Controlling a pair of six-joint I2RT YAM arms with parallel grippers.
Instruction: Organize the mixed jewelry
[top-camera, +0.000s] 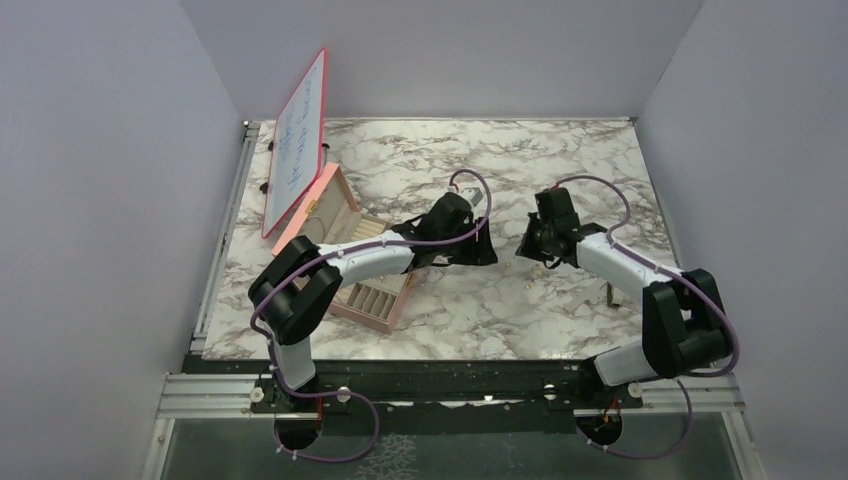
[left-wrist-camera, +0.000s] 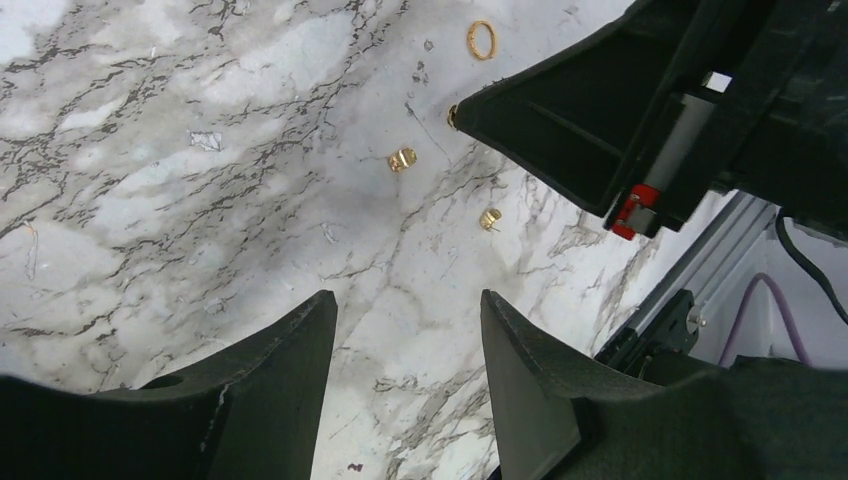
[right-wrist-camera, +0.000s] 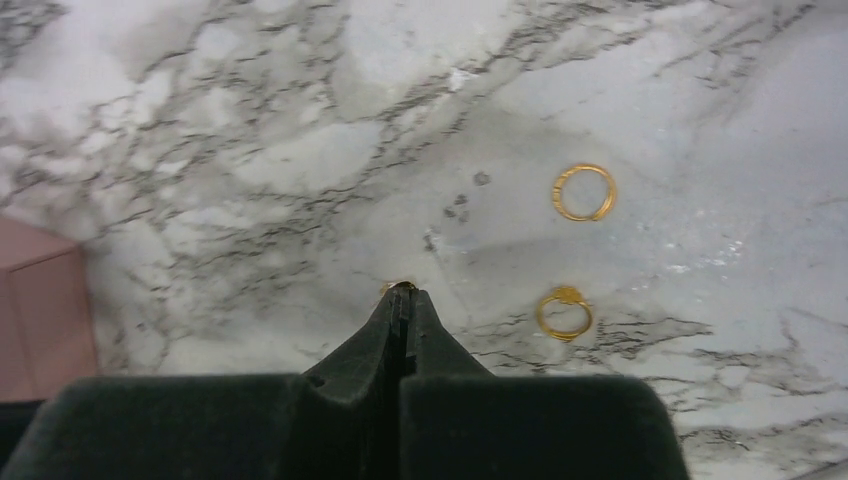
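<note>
Right fingers (right-wrist-camera: 385, 335) are pressing fully together, seemingly pinching a tiny gold stud (right-wrist-camera: 398, 287) at their very tips, with 2 gold rings (right-wrist-camera: 583, 191) lying off to their right. Left fingers (left-wrist-camera: 270, 385) are hovering half-open and empty.

The marble bench (top-camera: 500, 310) is lit evenly and softly from above in the overhead view, and only faint shadows are cast on it. In the left wrist view a broad grey shadow is thrown across the stone, and the fingers (left-wrist-camera: 270, 400) of the left hand (left-wrist-camera: 405, 300) are rendered nearly black. The right wrist view is slightly soft throughout, its gold rings (right-wrist-camera: 583, 192) blurred at the edges.
</note>
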